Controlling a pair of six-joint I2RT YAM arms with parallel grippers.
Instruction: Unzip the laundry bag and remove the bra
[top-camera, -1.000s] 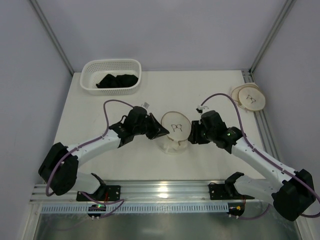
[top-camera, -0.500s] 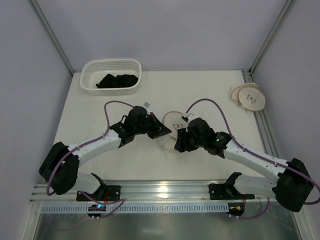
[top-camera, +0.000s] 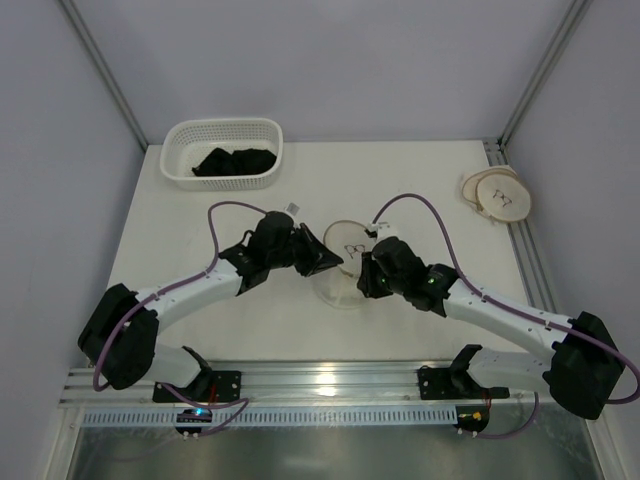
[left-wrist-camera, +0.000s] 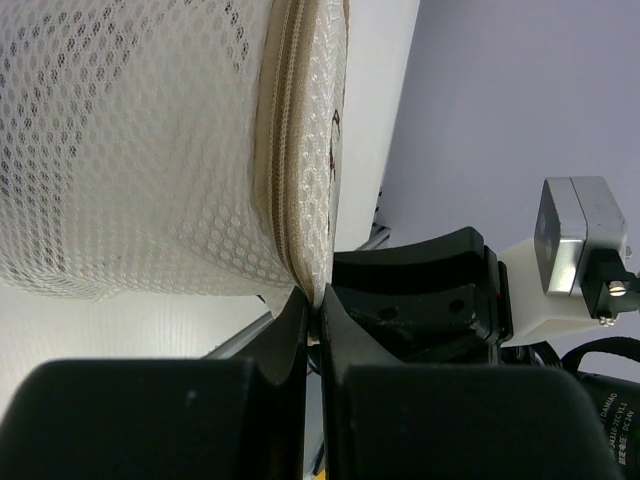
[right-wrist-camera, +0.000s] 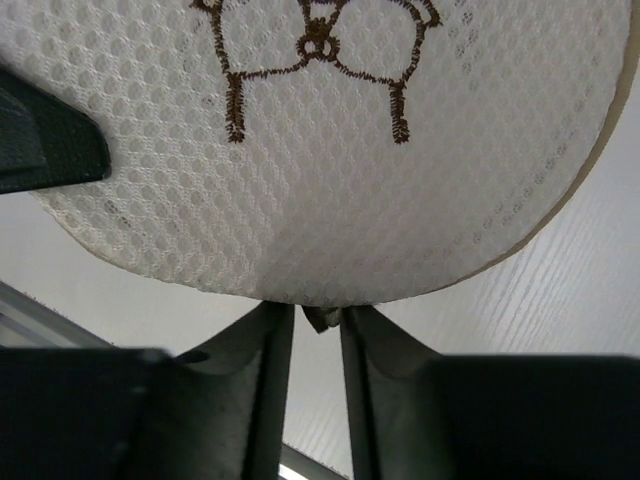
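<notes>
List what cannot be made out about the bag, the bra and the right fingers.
Bra: in no view; the laundry bag mesh hides its contents.
Zip: cut off at the left wrist view's edge; too small from the top.
Right gripper: a small tab sits between the fingers; pinched or not, the right wrist view cannot settle.

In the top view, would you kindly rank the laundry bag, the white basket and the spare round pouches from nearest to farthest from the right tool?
1. laundry bag, in the middle, right at the right tool.
2. spare round pouches, at the far right edge.
3. white basket, in the back left corner.
</notes>
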